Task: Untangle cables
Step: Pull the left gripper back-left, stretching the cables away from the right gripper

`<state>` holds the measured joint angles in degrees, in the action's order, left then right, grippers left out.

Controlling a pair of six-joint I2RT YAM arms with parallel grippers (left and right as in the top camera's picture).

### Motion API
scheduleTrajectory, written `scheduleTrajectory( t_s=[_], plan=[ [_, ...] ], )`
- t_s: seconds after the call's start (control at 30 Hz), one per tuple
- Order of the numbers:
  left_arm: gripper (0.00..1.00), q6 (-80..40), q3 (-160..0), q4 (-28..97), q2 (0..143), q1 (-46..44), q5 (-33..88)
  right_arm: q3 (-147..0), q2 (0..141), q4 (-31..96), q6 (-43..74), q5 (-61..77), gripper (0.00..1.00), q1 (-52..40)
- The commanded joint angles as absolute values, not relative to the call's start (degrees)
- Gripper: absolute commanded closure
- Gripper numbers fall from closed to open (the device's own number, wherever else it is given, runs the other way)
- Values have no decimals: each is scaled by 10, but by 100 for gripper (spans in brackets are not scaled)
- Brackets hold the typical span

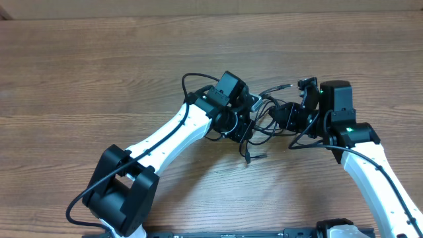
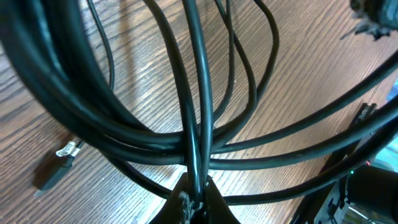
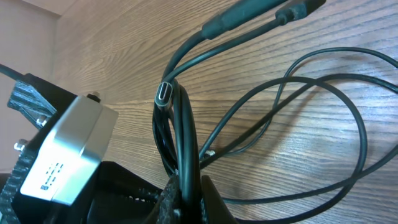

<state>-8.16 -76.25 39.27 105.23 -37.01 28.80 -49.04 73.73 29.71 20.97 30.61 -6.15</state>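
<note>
The cables (image 1: 261, 122) are a tangle of thin black cords held up above the wooden table between my two grippers. My left gripper (image 1: 246, 122) is shut on one strand; in the left wrist view the jaws (image 2: 196, 196) pinch a cable (image 2: 193, 93) that crosses several looping cords above the table. My right gripper (image 1: 285, 118) is shut on another strand; in the right wrist view its jaws (image 3: 189, 193) clamp a cable (image 3: 185, 137) that ends in a silver-rimmed plug (image 3: 165, 94). A loose plug (image 2: 59, 163) lies on the table at the left. Another plug end (image 1: 248, 157) lies below the tangle.
The wooden table (image 1: 99, 59) stretches around the tangle. The left arm's silver camera block (image 3: 65, 152) is close to my right gripper. Thicker black wires run along both white arms (image 1: 165, 139).
</note>
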Motion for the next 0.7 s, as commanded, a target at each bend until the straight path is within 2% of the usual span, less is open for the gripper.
scheduleTrajectory(
  t_s=[0.0,0.3,0.67],
  plan=[
    [96,-90,-776,412,1033,-347,272,-509,737,314,213,268,96,-64],
    [96,-70,-809,509,945,-209,268,-509,737,399,213,115,96,-64],
    [96,-72,-810,493,895,32,270,-509,737,413,213,99,96,-64]
  ],
)
